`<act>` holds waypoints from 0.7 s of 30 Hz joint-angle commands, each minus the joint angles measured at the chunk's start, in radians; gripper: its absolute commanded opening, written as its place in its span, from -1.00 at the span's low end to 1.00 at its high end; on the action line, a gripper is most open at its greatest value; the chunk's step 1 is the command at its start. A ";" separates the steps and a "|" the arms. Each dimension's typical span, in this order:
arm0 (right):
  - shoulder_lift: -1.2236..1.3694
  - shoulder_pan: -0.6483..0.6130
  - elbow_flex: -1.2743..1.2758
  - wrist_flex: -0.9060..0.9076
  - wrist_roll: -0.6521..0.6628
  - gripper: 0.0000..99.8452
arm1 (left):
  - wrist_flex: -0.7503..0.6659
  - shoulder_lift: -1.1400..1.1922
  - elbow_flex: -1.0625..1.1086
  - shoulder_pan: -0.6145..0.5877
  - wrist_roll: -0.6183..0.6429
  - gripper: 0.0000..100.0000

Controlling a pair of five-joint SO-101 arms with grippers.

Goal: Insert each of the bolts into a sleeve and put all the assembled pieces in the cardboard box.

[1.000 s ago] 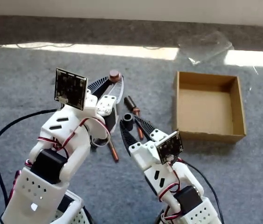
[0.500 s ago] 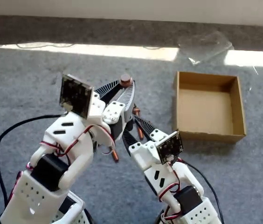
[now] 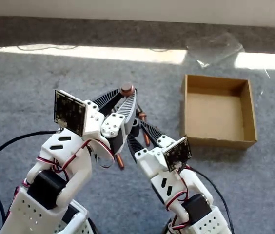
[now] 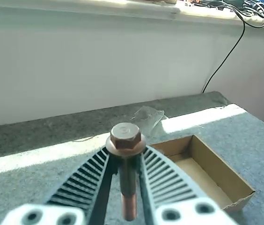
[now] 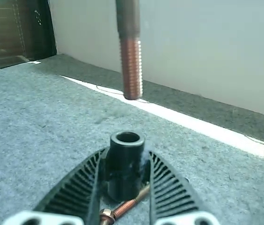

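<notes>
Copper-brown bolt (image 4: 127,178) in left pincer (image 4: 125,151): head darker, threaded tip brighter orange. Left pincer's ribbed fingers (image 4: 90,176): one black, one pale grey. Plain black sleeve (image 5: 125,164) in right pincer (image 5: 125,153), whose ribbed fingers (image 5: 83,187) are black. Same copper on loose bolt (image 3: 119,160) lying on tabletop (image 3: 40,83). Tabletop mottled grey, felt-like, with bright sunlit band along far edge. Plain tan-brown cardboard box (image 3: 248,117). White arms (image 3: 74,151), black motors (image 3: 49,175), red-and-white wires (image 3: 47,161).
</notes>
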 commanded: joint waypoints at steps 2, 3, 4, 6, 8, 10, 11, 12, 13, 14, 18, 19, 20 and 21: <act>-0.008 0.021 0.073 -0.005 -0.002 -0.99 | -0.002 -0.028 0.022 0.016 0.008 -0.99; -0.008 0.021 0.073 -0.005 -0.002 -0.99 | -0.002 -0.028 0.028 0.016 0.008 -0.99; -0.008 0.021 0.073 -0.005 -0.002 -0.99 | -0.002 -0.028 0.033 0.016 0.008 -0.99; -0.008 0.021 0.073 -0.005 -0.002 -0.99 | -0.002 -0.028 0.039 0.016 0.008 -0.99; -0.008 0.021 0.073 -0.005 -0.002 -0.99 | -0.002 -0.028 0.042 0.016 0.008 -0.99; -0.008 0.021 0.073 -0.005 -0.002 -0.99 | -0.002 -0.028 0.042 0.016 0.008 -0.99; -0.008 0.021 0.073 -0.005 -0.002 -0.99 | -0.002 -0.028 0.042 0.016 0.008 -0.99; -0.008 0.021 0.073 -0.005 -0.002 -0.99 | -0.002 -0.028 0.042 0.016 0.008 -0.99; -0.008 0.021 0.073 -0.005 -0.002 -0.99 | -0.002 -0.028 0.042 0.016 0.008 -0.99; -0.008 0.021 0.073 -0.005 -0.002 -0.99 | -0.002 -0.028 0.042 0.016 0.008 -0.99; -0.008 0.021 0.071 -0.005 -0.002 -0.99 | -0.002 -0.028 0.042 0.016 0.008 -0.99; -0.008 0.021 0.071 -0.005 -0.002 -0.99 | 0.000 -0.028 0.044 0.016 0.008 -0.99; -0.008 0.021 0.070 -0.005 -0.002 -0.99 | 0.000 -0.028 0.044 0.016 0.008 -0.99; -0.008 0.021 0.070 -0.005 -0.002 -0.99 | 0.000 -0.028 0.044 0.016 0.008 -0.99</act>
